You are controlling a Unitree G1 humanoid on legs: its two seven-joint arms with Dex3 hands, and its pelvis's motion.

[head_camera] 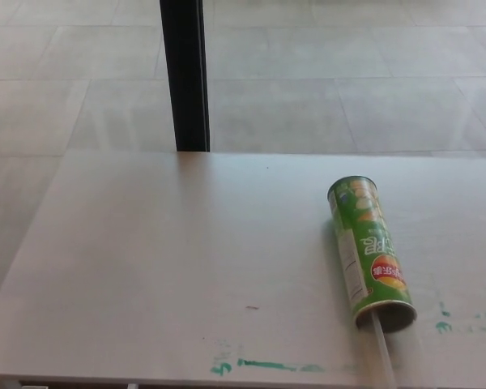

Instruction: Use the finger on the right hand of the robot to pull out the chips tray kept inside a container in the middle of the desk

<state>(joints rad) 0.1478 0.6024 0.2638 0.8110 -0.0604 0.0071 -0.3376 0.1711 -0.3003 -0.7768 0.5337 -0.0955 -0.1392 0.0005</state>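
While the green chips container (368, 250) lies flat on its side on the pale counter (170, 259), it sits over toward the counter's right edge and closer to the near edge than the far one. Its closed end points to the far edge, its open mouth (386, 314) faces the near edge, and the whole tube angles slightly, the mouth swinging a little further right. There's a red and orange logo on the wrap near the mouth, with a white label strip running along its left side. Out of the mouth pokes the clear tray (386, 350), a pale translucent tongue reaching to the near edge of the counter, faint and hard to trace. Neither robot hand shows, so I cannot tell how the fingers on either side are set. Green smears (263, 365) streak the counter along the near edge, left of the tray, and more green flecks (442, 326) dot the surface just right of the mouth. Beyond the far edge, a black post (186, 74) rises from a tiled floor (348, 81).
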